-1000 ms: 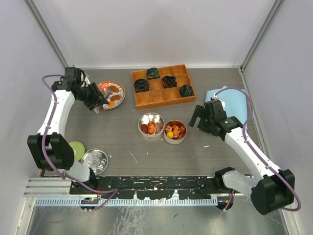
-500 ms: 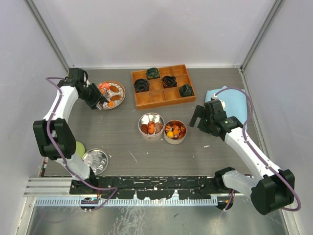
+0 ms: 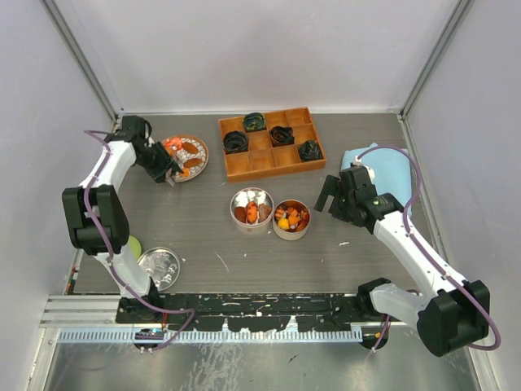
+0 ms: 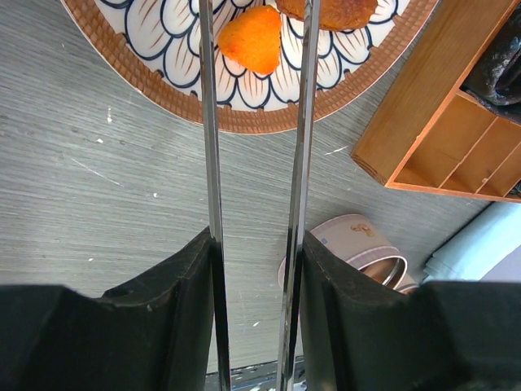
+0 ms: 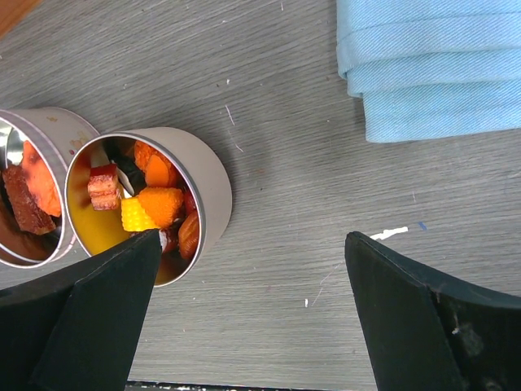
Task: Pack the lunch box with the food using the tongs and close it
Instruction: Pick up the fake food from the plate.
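Food on plate: one orange chunk lies on the patterned plate at the far left of the table, between the two arms of the tongs. A brown piece lies just beside it, and some more pieces show on the plate in the top view.
Tongs: the tongs point at the plate, arms apart. Their tips are out of the wrist view, so I cannot tell if they touch the chunk.
Left gripper: the left gripper has its fingers closed around the two tong arms, one finger on each side, and holds them half squeezed.
Lunch box: two round tins stand touching in the middle of the table. The right tin already has orange, red and yellow bits, and the left tin has brown and orange pieces.
Lid: a silver lid lies at the near left, well apart from the tins.
Right gripper: the right gripper hovers just right of the tins with its fingers wide apart, holding nothing.
Other things: a wooden tray with dark coiled lumps is just behind the tins, and a folded blue cloth is at the right.
Progress: by my judgement the packing is partly done. Food remains on the plate and the tins are not yet closed.
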Action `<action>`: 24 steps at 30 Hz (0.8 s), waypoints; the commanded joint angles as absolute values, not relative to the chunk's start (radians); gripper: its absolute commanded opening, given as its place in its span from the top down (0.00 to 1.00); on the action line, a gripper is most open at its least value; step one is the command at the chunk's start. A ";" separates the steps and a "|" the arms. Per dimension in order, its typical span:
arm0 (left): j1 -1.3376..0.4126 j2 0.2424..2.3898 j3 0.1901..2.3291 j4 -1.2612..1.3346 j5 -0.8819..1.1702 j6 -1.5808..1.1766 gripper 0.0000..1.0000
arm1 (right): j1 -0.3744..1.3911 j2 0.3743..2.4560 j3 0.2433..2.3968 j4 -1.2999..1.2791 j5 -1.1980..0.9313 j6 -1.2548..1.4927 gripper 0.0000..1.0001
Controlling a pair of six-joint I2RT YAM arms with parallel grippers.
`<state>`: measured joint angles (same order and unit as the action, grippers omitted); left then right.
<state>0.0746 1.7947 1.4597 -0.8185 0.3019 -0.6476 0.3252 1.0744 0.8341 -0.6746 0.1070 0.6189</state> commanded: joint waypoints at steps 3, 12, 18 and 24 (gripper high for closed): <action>0.076 1.814 1.518 -0.806 0.303 -0.647 0.62 | 0.321 1.089 0.868 -0.647 0.114 0.604 0.00; 0.050 1.796 1.509 -0.851 0.228 -0.630 0.63 | 0.321 1.097 0.862 -0.634 0.102 0.608 0.00; 0.021 1.800 1.518 -0.863 0.187 -0.633 0.65 | 0.321 1.103 0.865 -0.633 0.098 0.606 0.00; 0.016 1.777 1.484 -0.867 0.174 -0.629 0.79 | 0.321 1.089 0.853 -0.634 0.108 0.606 0.00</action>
